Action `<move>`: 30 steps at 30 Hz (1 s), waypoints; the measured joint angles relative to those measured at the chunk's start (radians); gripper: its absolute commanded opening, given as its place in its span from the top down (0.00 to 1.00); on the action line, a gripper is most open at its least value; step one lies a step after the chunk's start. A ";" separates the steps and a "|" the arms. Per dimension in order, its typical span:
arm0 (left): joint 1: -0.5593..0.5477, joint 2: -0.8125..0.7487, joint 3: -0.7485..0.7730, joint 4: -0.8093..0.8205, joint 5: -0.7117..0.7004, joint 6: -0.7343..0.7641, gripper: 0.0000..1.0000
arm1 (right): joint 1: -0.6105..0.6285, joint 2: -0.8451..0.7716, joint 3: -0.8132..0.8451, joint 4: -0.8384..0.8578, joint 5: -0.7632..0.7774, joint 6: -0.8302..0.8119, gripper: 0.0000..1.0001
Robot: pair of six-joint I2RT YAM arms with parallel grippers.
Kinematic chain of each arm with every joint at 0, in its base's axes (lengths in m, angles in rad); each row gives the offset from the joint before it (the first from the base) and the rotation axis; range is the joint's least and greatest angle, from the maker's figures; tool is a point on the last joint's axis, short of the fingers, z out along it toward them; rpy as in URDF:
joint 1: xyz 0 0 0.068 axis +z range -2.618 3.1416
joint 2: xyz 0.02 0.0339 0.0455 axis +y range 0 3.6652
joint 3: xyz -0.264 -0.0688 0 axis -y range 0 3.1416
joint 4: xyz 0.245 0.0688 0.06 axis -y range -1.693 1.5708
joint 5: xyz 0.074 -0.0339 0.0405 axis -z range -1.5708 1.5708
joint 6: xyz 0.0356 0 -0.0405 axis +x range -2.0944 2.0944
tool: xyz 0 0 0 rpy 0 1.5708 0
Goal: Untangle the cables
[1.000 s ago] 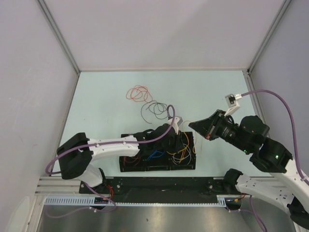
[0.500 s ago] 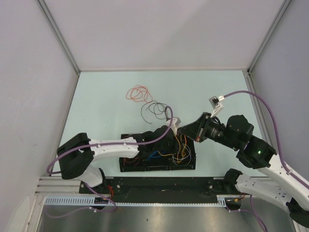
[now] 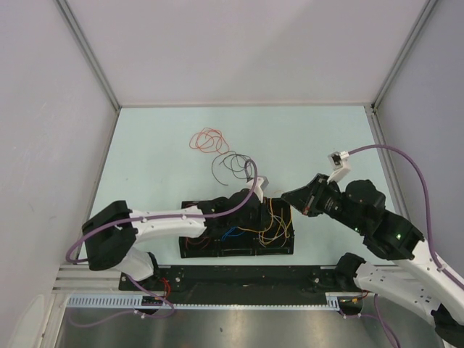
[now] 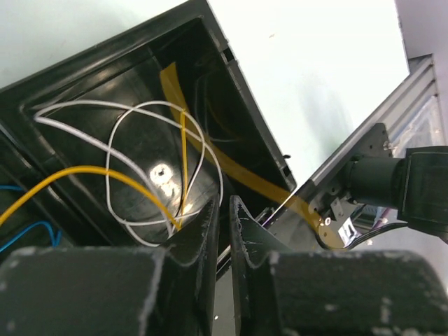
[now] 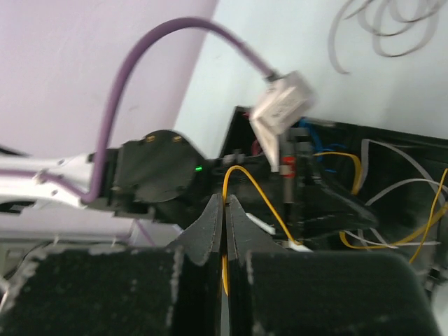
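Right wrist view: right gripper [image 5: 224,201] pinched tight on a yellow cable [image 5: 260,197] that loops up just ahead of its fingertips. Left wrist view: left gripper [image 4: 225,206] nearly closed, whether on a strand cannot be told; yellow and white cables [image 4: 84,169] lie just ahead of it in the black tray [image 4: 105,77].

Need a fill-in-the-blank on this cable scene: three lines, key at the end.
1. The wire pinched in the shut right pincer is ___.
2. The red loop lies on the ___, beyond the black tray.
3. The loops in the tray ahead of the left pincer are ___.
Missing: yellow; table; white.
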 measured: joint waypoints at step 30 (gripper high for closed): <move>0.000 -0.200 0.130 -0.607 -0.352 -0.029 0.41 | -0.085 0.058 -0.031 -0.192 0.107 -0.069 1.00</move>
